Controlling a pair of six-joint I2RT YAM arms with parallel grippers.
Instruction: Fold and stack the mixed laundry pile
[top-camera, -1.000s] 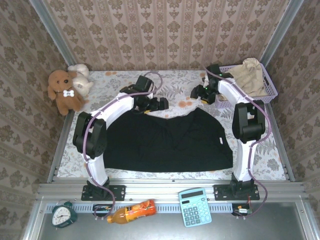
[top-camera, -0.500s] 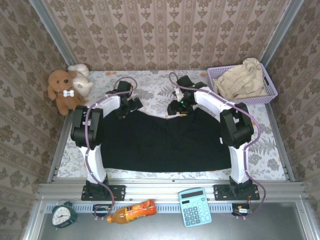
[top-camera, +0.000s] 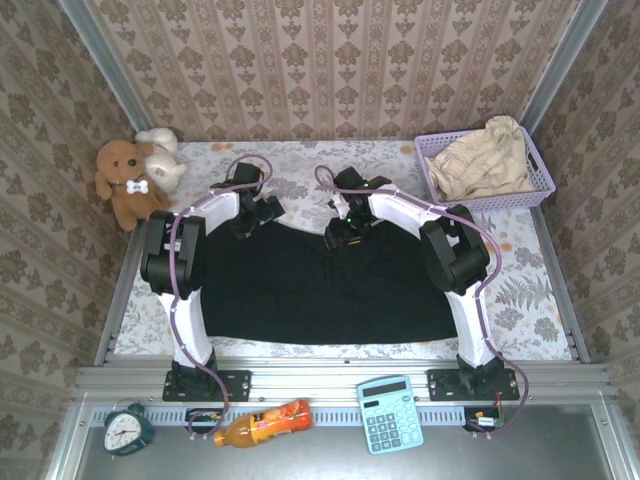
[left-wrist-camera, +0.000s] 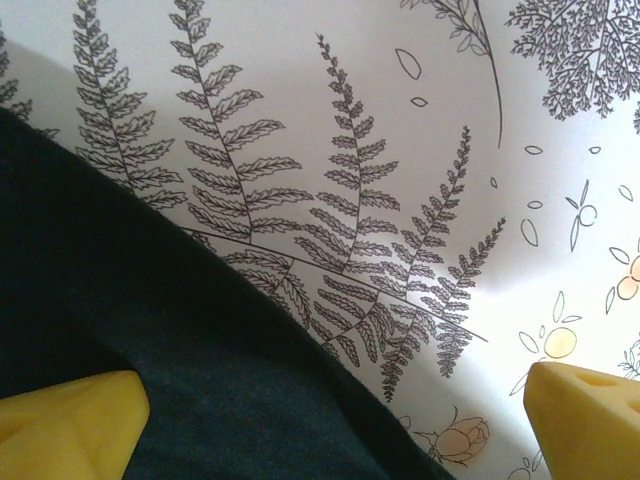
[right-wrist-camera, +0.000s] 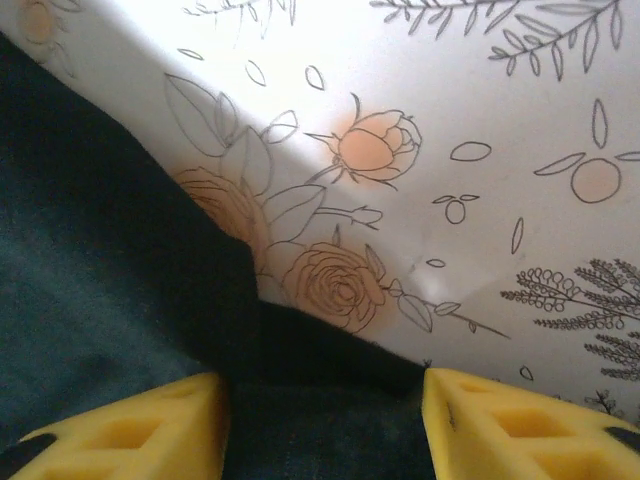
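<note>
Mid-frame in the top view, the large plain black cloth garment lies spread flat; the crumpled pale beige garment sits upper right in the lavender mesh basket. Left gripper gapes wide at the black upper hem. Right gripper straddles that hem, jaws partly apart and not pinching, presumably both placed to lift it for a fold.

I work in a test booth dressed up as a home, not a real room. Damask wallpaper covers flat panels held between bare aluminium posts, and my arms are bolted to a metal rail at the near edge. The worktop wears a floral cloth. Household props lie about: plush toys, a lavender basket holding a beige garment, a black garment, an alarm clock, a calculator and an orange bottle.
</note>
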